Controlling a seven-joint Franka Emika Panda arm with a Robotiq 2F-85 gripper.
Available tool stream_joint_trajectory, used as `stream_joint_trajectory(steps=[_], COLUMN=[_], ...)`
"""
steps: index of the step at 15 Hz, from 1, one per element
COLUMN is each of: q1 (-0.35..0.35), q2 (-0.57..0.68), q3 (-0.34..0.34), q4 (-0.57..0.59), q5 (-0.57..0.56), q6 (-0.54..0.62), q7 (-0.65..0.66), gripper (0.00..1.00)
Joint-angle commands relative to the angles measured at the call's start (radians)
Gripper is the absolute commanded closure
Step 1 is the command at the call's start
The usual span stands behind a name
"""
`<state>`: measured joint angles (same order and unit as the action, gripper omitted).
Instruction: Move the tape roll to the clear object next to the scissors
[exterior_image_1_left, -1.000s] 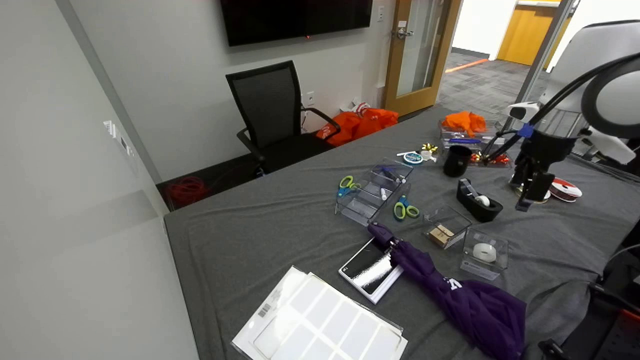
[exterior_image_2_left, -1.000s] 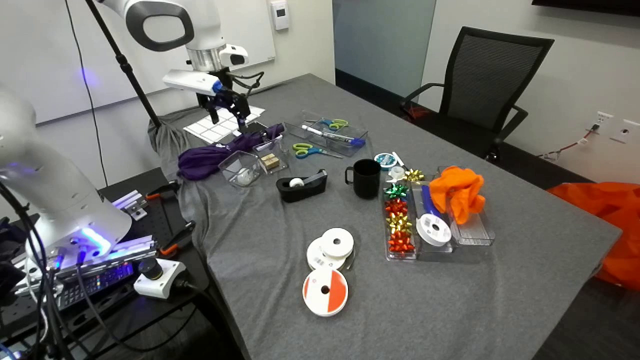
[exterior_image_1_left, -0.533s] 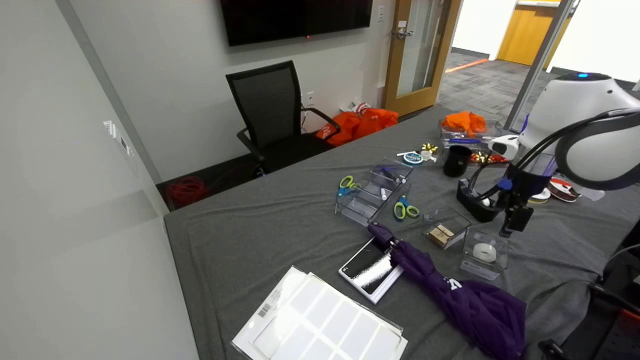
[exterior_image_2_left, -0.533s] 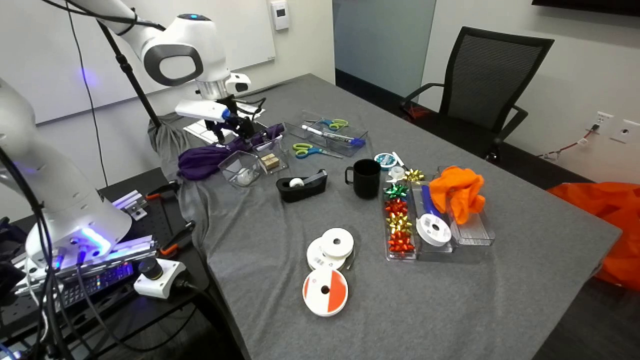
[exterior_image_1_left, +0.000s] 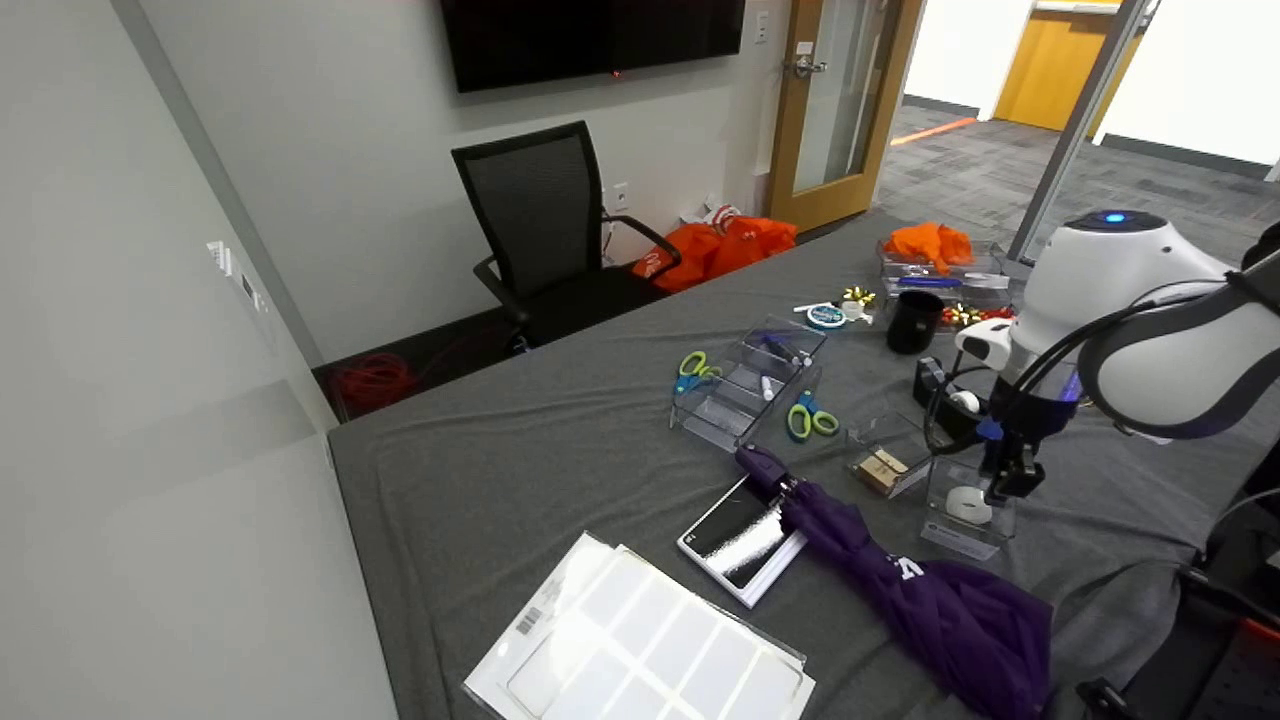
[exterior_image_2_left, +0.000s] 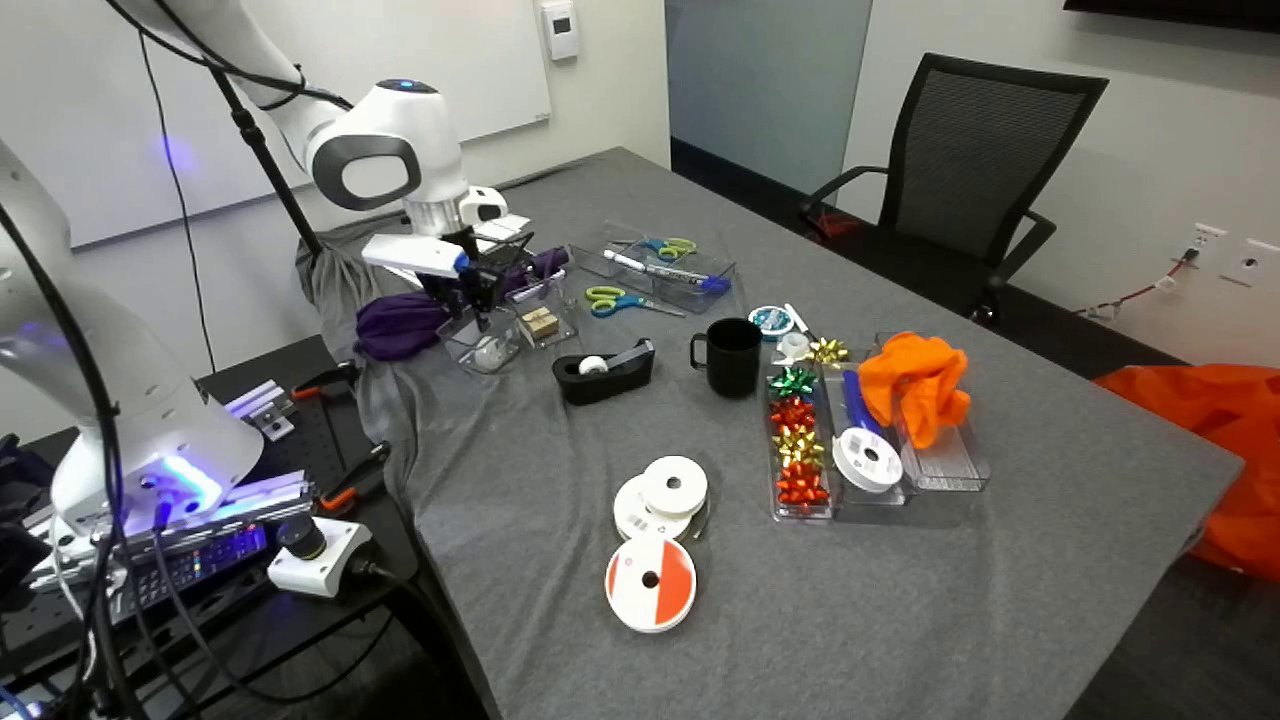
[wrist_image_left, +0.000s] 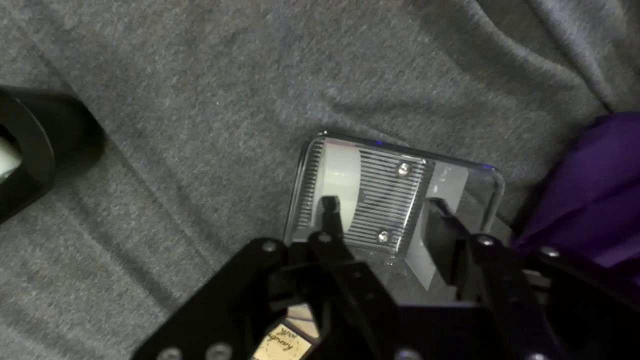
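Note:
The white tape roll (exterior_image_1_left: 967, 507) stands in a small clear box, also seen in the wrist view as a pale roll (wrist_image_left: 342, 172) at the box's far left end. My gripper (wrist_image_left: 383, 204) hangs over this box (wrist_image_left: 496, 197), its fingers apart; the left fingertip (wrist_image_left: 330, 204) overlaps the roll, and nothing is gripped. In an exterior view the gripper (exterior_image_1_left: 1005, 493) is just above and beside the roll. Green-handled scissors (exterior_image_1_left: 810, 418) lie between a clear divided tray (exterior_image_1_left: 722, 412) and a clear box (exterior_image_1_left: 912, 484) with a brown packet. Which of these is the clear object, I cannot tell.
A black tape dispenser (exterior_image_2_left: 602, 380) and a black mug (exterior_image_2_left: 733, 358) stand near the boxes. The purple umbrella (exterior_image_1_left: 880, 570) lies close on the other side. More scissors (exterior_image_1_left: 690, 372) rest behind the divided tray. Ribbon spools (exterior_image_2_left: 650, 585) sit farther off.
My gripper has come down over the clear box with the tape roll, and its fingers look closer together. The objects on the table have stayed in place.

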<state>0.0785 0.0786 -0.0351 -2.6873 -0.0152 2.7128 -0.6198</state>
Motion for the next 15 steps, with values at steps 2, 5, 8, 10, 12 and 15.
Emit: stream_joint_trajectory(steps=[2, 5, 8, 10, 12, 15], q1=[-0.033, -0.038, -0.041, -0.042, -0.043, -0.044], q2=[0.07, 0.092, 0.098, 0.102, 0.108, 0.109], q3=[0.026, 0.021, 0.016, 0.014, 0.011, 0.003], q4=[0.002, 0.006, 0.008, 0.011, 0.014, 0.017], q5=[-0.101, -0.174, -0.229, -0.253, -0.276, -0.314], q6=[0.065, 0.082, 0.086, 0.092, 0.099, 0.106], q7=[0.059, 0.11, 0.152, 0.173, 0.194, 0.22], gripper=[0.46, 0.29, 0.37, 0.41, 0.43, 0.25])
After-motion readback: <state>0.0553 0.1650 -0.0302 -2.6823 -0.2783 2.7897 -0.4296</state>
